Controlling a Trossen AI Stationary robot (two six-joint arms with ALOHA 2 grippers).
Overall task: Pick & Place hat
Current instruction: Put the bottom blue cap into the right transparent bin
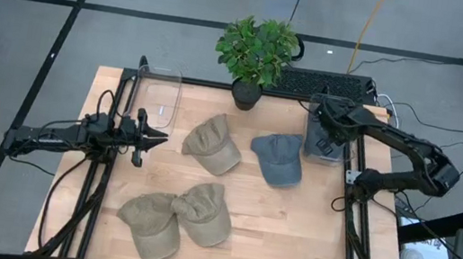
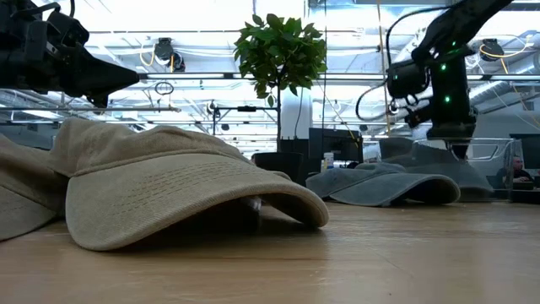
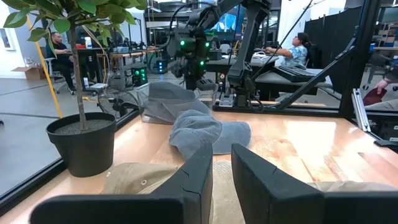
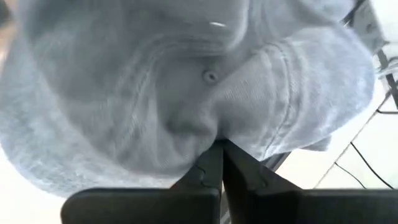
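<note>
While the right tool (image 1: pixel 326 136) sits at the far right corner of the desk (image 1: pixel 288 246), its fingers are pressed together on the fabric of a grey hat (image 4: pixel 186 93), which lies in a clear bin (image 1: pixel 327 147) there. From the right wrist view the cloth bunches right at the fingertips and the hat's top button shows just above them.

Just beside that bin, toward the middle, lies a blue-grey cap (image 1: pixel 278 159), and next to it a tan cap (image 1: pixel 214 144). Two more tan caps (image 1: pixel 175 219) lie touching each other near the front edge; in the low view the nearest one fills the foreground and hides much of the desk behind it.

A potted plant (image 1: pixel 254 56) stands at the middle of the far edge, near the tan and blue-grey caps. A second clear bin (image 1: pixel 162 94) sits at the far left corner.

The left tool (image 1: pixel 156 137) hangs above the left side of the desk, pointing at the tan cap, its fingers only narrowly parted and holding nothing.

A seated person (image 3: pixel 297 50) shows in the room beyond.
</note>
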